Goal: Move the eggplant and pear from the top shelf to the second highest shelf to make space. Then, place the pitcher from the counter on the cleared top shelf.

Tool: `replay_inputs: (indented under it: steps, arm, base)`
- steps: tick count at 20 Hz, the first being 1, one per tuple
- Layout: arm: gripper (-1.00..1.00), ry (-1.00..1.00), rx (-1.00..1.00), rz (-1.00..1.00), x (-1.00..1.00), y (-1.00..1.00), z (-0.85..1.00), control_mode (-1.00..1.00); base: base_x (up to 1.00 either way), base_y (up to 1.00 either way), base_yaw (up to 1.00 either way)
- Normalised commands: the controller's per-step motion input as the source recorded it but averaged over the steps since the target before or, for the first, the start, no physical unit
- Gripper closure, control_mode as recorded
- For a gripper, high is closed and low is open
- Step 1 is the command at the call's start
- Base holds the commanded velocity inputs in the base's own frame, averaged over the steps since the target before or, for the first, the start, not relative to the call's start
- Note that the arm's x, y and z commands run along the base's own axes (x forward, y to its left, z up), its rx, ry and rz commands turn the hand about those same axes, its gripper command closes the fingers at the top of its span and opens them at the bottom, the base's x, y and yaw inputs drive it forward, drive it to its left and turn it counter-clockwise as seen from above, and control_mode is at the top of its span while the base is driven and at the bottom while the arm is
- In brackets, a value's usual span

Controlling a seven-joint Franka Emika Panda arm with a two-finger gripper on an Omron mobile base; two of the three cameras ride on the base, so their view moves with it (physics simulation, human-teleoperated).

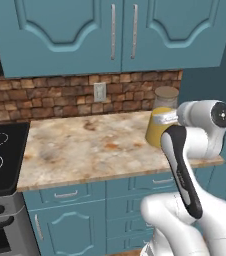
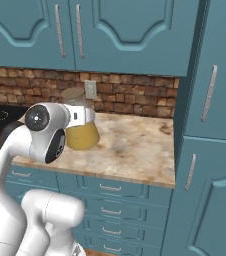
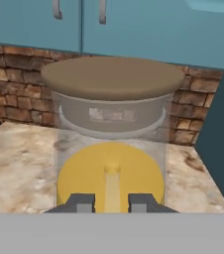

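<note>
With the pitcher up above the counter, the hand, fingers slightly apart on either side of its pale central strip, may or may not be gripping it, which can't be told here; lifting needs a firm grip.

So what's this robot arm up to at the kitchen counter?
The white arm is reaching over the counter to the yellow-orange pitcher. Its gripper sits right in front of the pitcher, one finger on each side of a narrow pale strip on its front, though whether it grips anything cannot be told. The greyish translucent part with a brown lid is the top of the pitcher. The pitcher appears to be up above the counter.
</note>
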Motion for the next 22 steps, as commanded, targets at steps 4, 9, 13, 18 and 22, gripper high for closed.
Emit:
replay_inputs:
  steps: [4, 9, 13, 18, 22]
  arm:
    - [1.0, 0.03, 0.0, 0.0, 0.0, 0.0, 0.01, -1.0]
    - [1.0, 0.0, 0.0, -0.01, -0.03, 0.0, 0.0, 1.0]
    - [1.0, 0.0, 0.0, 0.0, 0.0, 0.0, 0.0, 1.0]
    - [1.0, 0.0, 0.0, 0.0, 0.0, 0.0, 0.0, 1.0]
    - [1.0, 0.0, 0.0, 0.0, 0.0, 0.0, 0.0, 1.0]
  base:
    - [0.0, 0.0, 0.0]
    - [-0.31, 0.0, -0.06]
    - [-0.96, -0.1, -0.17]
    - [-0.49, -0.33, -0.36]
    - [0.0, -0.53, -0.48]
